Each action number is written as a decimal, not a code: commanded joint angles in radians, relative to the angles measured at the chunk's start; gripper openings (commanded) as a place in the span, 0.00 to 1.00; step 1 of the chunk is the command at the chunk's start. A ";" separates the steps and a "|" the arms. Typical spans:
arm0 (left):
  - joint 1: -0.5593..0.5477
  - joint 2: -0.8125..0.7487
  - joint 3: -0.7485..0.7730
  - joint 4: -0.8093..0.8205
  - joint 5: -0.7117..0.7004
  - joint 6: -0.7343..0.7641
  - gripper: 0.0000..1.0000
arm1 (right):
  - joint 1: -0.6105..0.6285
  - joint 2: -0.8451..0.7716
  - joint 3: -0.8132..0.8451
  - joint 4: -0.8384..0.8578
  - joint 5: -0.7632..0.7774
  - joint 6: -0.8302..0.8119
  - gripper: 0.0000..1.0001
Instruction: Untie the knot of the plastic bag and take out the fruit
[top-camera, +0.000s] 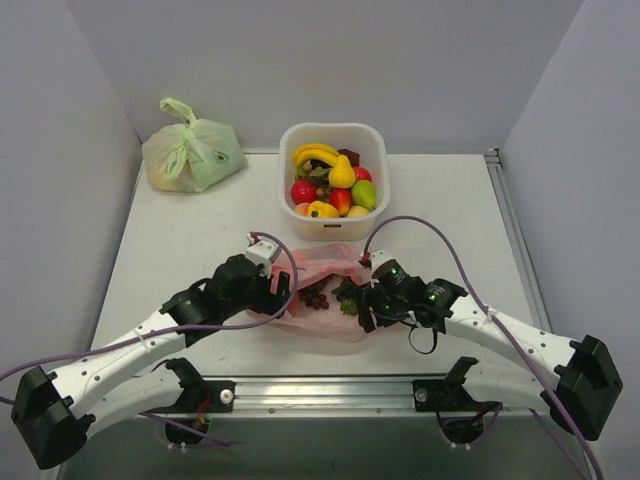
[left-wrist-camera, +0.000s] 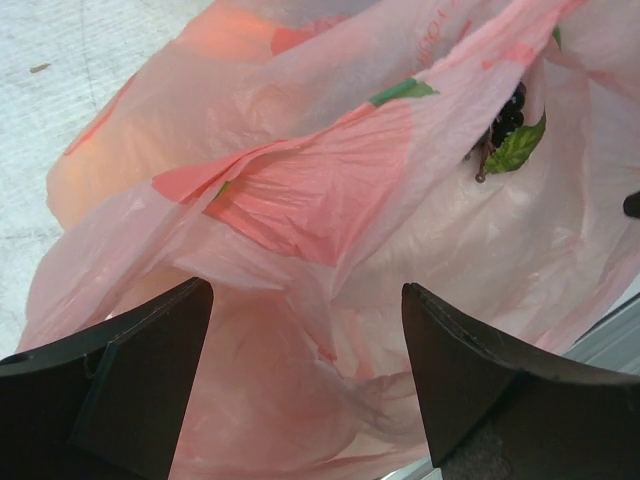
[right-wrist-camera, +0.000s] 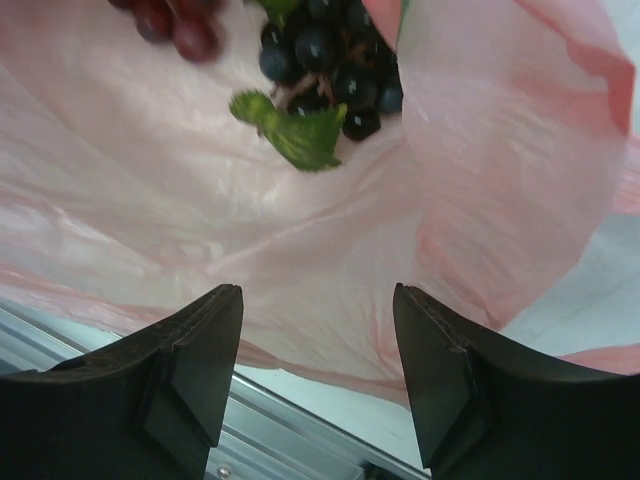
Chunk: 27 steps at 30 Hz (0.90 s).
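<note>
The pink plastic bag (top-camera: 325, 318) lies crumpled between my two grippers at the table's near middle, its mouth gaping. No knot shows in any view. Fruit lies inside: a dark purple grape bunch (right-wrist-camera: 330, 55) with a green leaf (right-wrist-camera: 300, 130), and reddish grapes (top-camera: 315, 297) to its left. My left gripper (top-camera: 281, 290) stands open at the bag's left side, and pink film (left-wrist-camera: 300, 200) fills its view. My right gripper (top-camera: 362, 303) is open at the bag's right edge. Its fingers (right-wrist-camera: 200, 350) hang over the bag's lower wall with nothing between them.
A white basket (top-camera: 286, 150) full of toy fruit stands at the back middle. A tied pale green bag (top-camera: 190, 155) sits at the back left. An aluminium rail (top-camera: 330, 385) runs along the near edge between the arm bases. Walls close in on three sides.
</note>
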 joint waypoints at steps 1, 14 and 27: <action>-0.038 0.005 -0.001 0.012 0.029 -0.015 0.88 | 0.024 -0.065 0.086 -0.002 0.104 0.034 0.61; -0.175 0.033 -0.012 0.011 -0.102 -0.059 0.89 | 0.068 0.082 0.119 0.139 0.279 0.216 0.60; -0.212 0.031 -0.016 0.009 -0.122 -0.050 0.89 | 0.034 0.336 0.069 0.434 0.451 0.420 0.64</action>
